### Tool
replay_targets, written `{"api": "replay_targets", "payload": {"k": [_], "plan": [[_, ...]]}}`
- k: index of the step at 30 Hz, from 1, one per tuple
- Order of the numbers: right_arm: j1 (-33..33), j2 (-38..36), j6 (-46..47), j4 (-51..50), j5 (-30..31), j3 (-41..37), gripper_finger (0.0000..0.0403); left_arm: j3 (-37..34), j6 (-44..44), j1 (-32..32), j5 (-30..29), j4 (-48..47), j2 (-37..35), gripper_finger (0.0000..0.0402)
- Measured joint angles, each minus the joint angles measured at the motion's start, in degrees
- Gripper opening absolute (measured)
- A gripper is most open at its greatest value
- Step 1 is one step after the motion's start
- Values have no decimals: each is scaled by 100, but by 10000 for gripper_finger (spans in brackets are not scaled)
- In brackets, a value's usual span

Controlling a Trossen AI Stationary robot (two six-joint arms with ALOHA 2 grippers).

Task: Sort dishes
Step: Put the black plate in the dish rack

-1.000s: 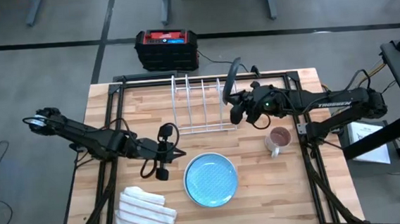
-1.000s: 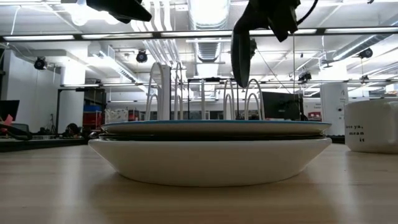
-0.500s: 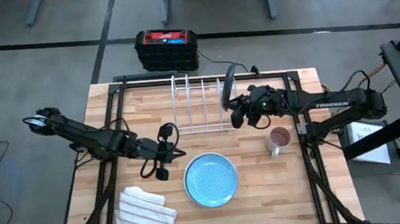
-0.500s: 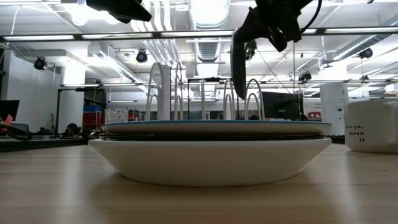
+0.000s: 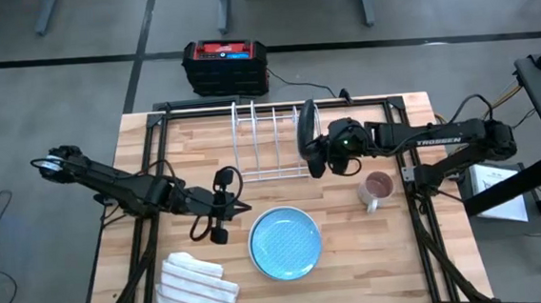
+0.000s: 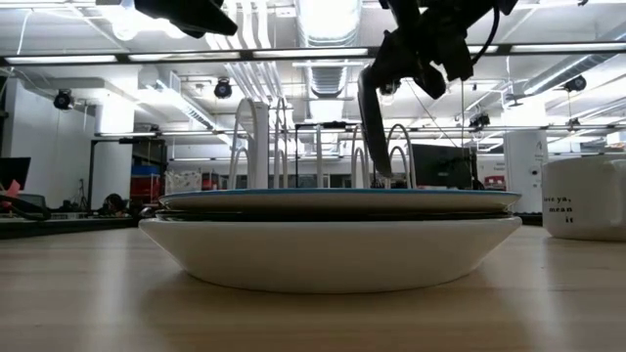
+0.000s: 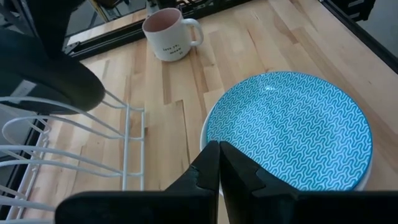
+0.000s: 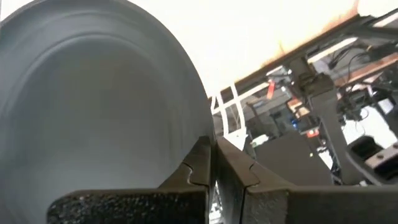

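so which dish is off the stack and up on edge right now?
The dark blue-grey plate, held on edge by the right tool at the wire rack. The others lie flat, stacked under the light blue plate.

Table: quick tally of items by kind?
Plates: 4 visible: dark plate, light blue plate, another dark plate and a white plate beneath it; the stack may hide more
Mug: 1
Cloth: 1
Dish rack: 1
Total: 7
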State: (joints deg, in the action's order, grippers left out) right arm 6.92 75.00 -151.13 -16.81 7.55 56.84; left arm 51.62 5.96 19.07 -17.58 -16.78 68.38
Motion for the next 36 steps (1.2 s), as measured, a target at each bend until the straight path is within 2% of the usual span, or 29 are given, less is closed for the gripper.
{"api": "replay_targets", "payload": {"k": [15,22,36], "plan": [[24,210,154,-99,-20,-24,3,0,-2,1,9,-60,0,0],[24,210,1163,-122,-20,-26,3,0,-3,1,9,-55,0,0],[24,208,2591,-136,-19,-28,3,0,-4,0,9,-42,0,0]]}}
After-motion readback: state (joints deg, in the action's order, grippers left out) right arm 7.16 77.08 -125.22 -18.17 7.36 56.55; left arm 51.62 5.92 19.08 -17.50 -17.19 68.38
